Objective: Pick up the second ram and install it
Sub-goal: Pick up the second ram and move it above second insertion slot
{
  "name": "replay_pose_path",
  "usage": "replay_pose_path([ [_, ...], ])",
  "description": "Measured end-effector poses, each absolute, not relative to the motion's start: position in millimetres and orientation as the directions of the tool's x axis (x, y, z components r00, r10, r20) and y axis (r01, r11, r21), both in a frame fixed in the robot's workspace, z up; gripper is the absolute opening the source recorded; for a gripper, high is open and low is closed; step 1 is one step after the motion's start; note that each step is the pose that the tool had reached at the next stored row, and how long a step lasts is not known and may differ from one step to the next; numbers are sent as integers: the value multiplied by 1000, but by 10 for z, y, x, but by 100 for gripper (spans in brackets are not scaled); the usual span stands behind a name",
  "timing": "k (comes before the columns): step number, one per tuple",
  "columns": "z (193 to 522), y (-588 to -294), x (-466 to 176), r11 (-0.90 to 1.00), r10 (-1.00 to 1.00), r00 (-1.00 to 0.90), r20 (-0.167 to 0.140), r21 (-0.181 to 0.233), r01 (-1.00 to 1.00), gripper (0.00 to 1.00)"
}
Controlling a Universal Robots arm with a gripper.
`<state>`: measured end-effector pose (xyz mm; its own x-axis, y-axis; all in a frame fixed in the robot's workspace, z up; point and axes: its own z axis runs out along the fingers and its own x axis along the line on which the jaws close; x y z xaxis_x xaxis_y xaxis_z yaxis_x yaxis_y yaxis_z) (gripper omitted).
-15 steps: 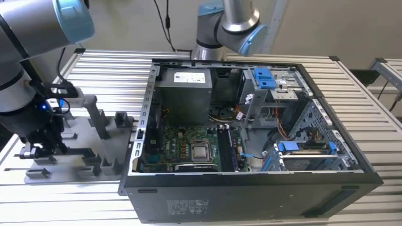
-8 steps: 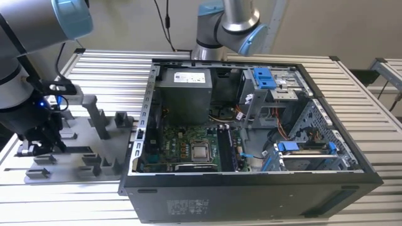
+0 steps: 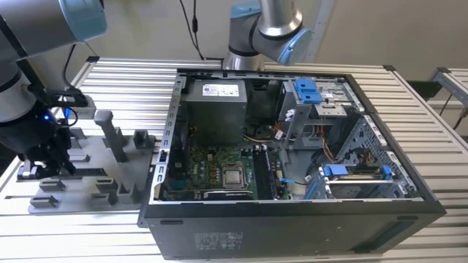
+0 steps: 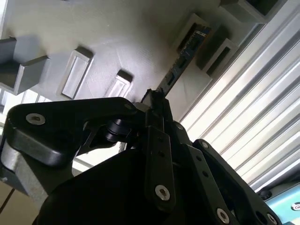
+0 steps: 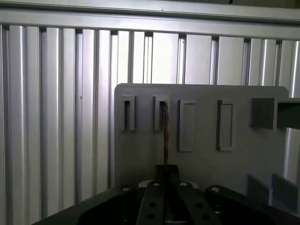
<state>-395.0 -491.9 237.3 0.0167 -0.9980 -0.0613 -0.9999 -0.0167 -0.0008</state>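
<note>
My fingers (image 5: pixel 171 172) are pinched tight on the memory stick (image 5: pixel 165 136), which is in the air over the tray (image 5: pixel 140 154). I should carry it to the computer's memory slot.

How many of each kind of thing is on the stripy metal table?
The computer case, lid off: 1
The grey tray: 1
The second ram, held in the gripper above the tray: 1
Total: 3
</note>
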Motion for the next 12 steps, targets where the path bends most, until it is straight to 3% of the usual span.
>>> replay_pose_path([
  [12,2457,-4919,-3950,-17,-998,17,-61,-1,-1000,14],
])
